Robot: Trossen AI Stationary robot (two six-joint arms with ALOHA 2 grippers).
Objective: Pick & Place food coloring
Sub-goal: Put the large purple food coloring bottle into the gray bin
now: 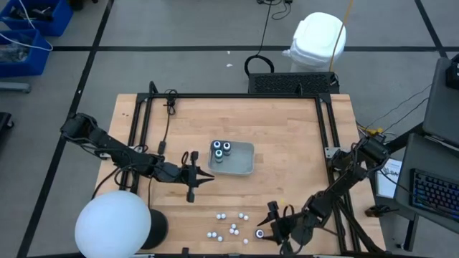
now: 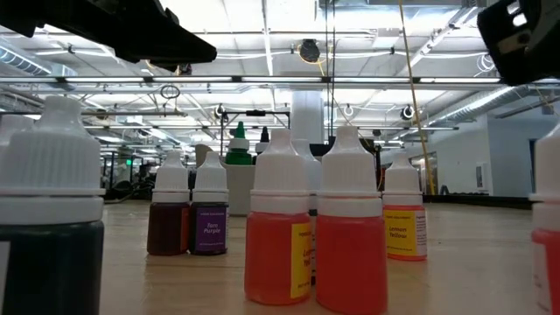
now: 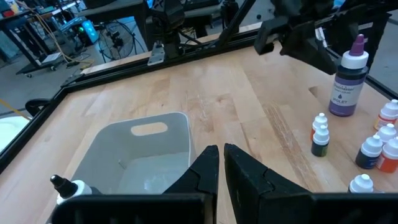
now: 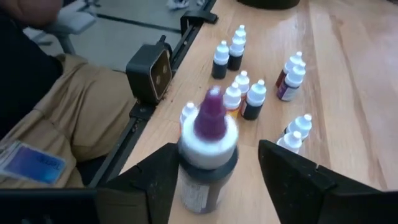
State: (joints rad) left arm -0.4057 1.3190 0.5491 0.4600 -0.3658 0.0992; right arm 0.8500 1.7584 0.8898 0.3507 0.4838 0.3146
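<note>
Several small white-capped food coloring bottles (image 1: 231, 228) stand in a loose cluster near the table's near edge, close up in the low view (image 2: 280, 236). A larger dark bottle with a purple tip (image 4: 208, 149) stands upright on the wood (image 3: 348, 81). My right gripper (image 1: 265, 228) is open and level, one finger on each side of this bottle (image 1: 259, 233), with a gap showing. My left gripper (image 1: 204, 175) is shut and hovers just left of the grey tray (image 1: 240, 163). Three larger bottles (image 1: 221, 149) stand in the tray.
A black metal frame (image 1: 323, 129) runs along the table's left, far and right sides. A white globe lamp (image 1: 113, 226) sits at the near left corner. A person in tan trousers (image 4: 87, 130) sits just beyond the table's near edge. Bare wood lies between tray and bottle cluster.
</note>
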